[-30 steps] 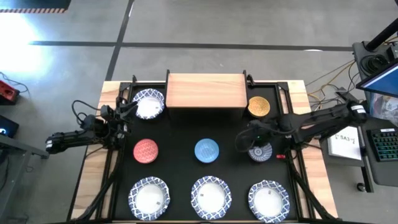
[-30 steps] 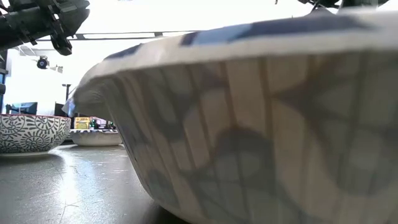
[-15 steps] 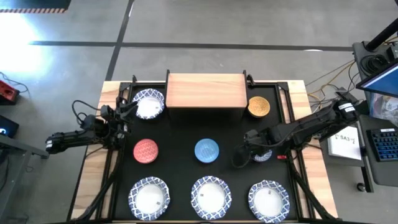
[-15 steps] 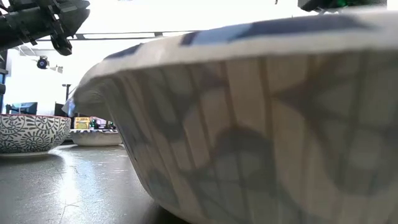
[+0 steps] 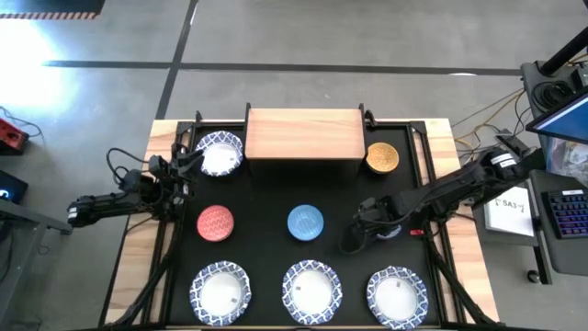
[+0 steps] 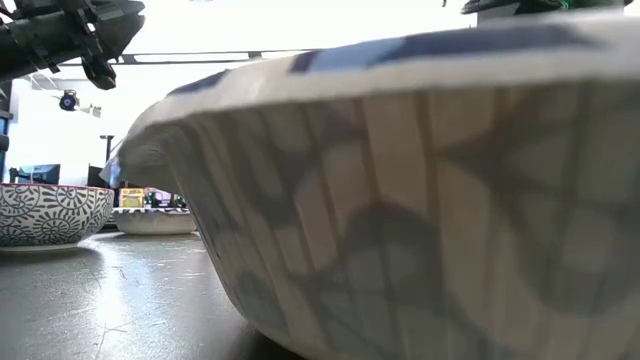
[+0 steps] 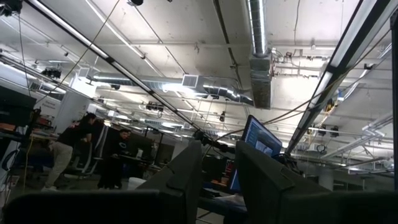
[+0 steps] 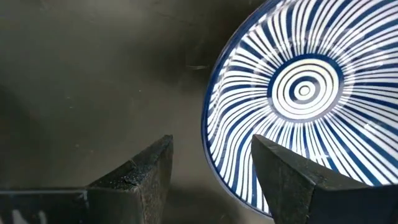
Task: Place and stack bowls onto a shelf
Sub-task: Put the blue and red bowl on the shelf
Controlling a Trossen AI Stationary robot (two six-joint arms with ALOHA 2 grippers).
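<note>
Hovering right claw [image 8: 211, 177], fingers spread, over blue bowl [image 8: 298, 99] rim. Looks stiff, glazed, slippery, breakable: pinch rim. Left claw [image 5: 188, 165] idle, far-left tabletop, state unclear.

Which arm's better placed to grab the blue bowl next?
Right. The right gripper is over the mat just beside the blue bowl, open, with the bowl's rim between its fingers in the right wrist view. The left gripper sits at the table's left edge near a white bowl, farther off.
</note>
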